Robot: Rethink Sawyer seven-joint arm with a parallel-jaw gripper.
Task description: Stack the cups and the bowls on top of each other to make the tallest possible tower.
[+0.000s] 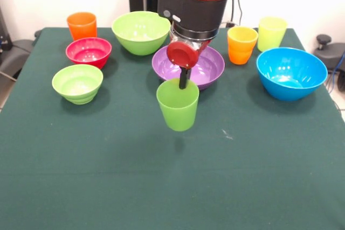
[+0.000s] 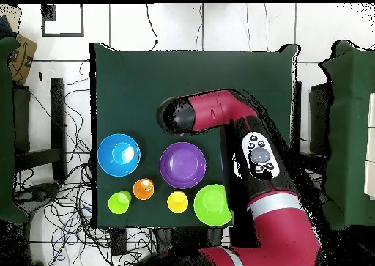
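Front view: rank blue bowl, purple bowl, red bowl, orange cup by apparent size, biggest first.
1. blue bowl and purple bowl: similar width. The arm hides part of the purple one, so I won't rank them.
2. red bowl: clearly smaller.
3. orange cup: narrowest, though it sits farthest back, which shrinks it a little.

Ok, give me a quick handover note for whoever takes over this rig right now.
Gripper: shut on the green cup, held clear of the table in front of the purple bowl.
Standing singly: orange cup, red bowl, small lime bowl, large lime bowl, orange-yellow cup, yellow-green cup, blue bowl.
Done: nothing stacked yet.
Left: the whole tower; probably place the held cup on a base first.
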